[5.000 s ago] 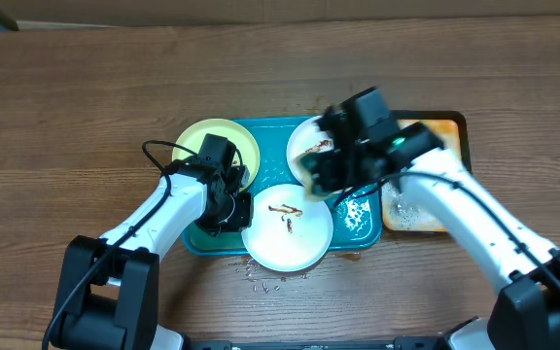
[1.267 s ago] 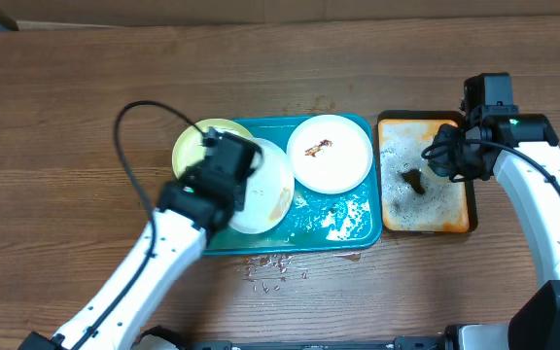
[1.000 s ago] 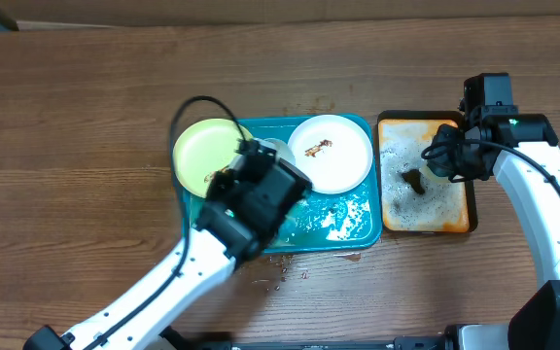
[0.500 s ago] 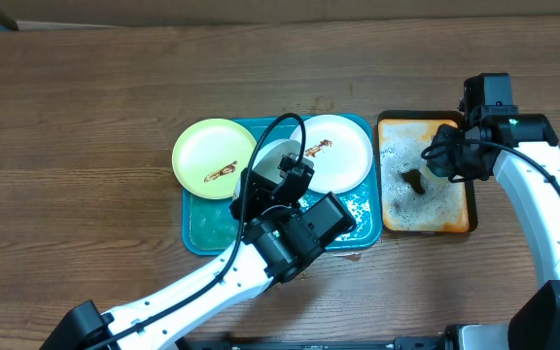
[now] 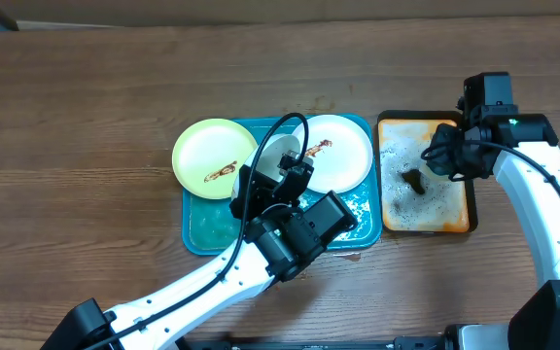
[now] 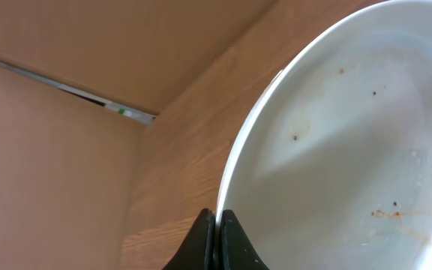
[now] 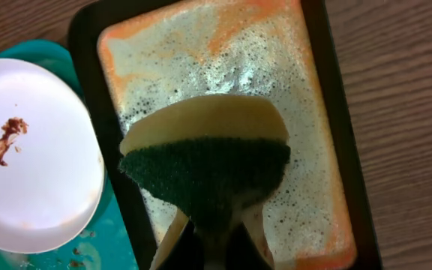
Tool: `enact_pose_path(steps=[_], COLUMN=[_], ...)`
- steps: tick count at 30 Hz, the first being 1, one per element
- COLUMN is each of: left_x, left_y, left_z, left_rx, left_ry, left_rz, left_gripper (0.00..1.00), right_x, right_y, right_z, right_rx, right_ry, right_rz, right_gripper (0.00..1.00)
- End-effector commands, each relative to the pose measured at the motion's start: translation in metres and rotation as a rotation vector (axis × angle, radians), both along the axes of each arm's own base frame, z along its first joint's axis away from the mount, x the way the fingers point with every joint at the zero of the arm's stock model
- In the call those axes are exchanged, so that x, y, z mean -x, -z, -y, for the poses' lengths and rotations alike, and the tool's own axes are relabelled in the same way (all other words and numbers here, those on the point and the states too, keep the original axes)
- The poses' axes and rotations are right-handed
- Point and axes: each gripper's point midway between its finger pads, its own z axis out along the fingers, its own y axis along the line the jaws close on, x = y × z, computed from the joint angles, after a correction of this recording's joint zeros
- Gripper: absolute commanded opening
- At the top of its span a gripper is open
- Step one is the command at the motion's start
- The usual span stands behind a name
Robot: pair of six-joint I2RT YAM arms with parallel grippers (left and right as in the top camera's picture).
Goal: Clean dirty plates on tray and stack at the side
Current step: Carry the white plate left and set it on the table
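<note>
bright even light, soft shadows, sharp focus throughout

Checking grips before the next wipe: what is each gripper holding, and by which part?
Left gripper pinches the white plate at its rim. Right gripper grips the sponge by its bottom edge.

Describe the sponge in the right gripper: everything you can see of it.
The two-layer sponge has a pale yellow foam layer behind a dark green scouring layer, and its far edge is rounded. It looks soft and intact. The right gripper is shut on its near end and holds it out over the narrow orange tray with a dark rim, which is covered in white soapy foam. Whether the sponge touches the foam cannot be told.
</note>
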Motion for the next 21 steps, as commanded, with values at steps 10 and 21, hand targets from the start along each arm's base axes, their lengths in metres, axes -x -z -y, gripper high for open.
enact_pose_path(steps=[10,21], left_x=[-0.015,-0.009], left_y=[-0.018,0.023], left_z=[-0.022,-0.058], left_rx=[0.467,0.731], left_ry=[-0.04,-0.149], left_rz=[-0.134,-0.397], left_gripper=[0.04,0.04], right_x=[-0.009,-0.007], right_y=[0.062,0.129], right_z=[-0.008,-0.008], right_rx=[-0.015,-0.026], right_ry=[-0.135,-0.134], right_rz=[-0.14,-0.285], right_gripper=[0.04,0.04])
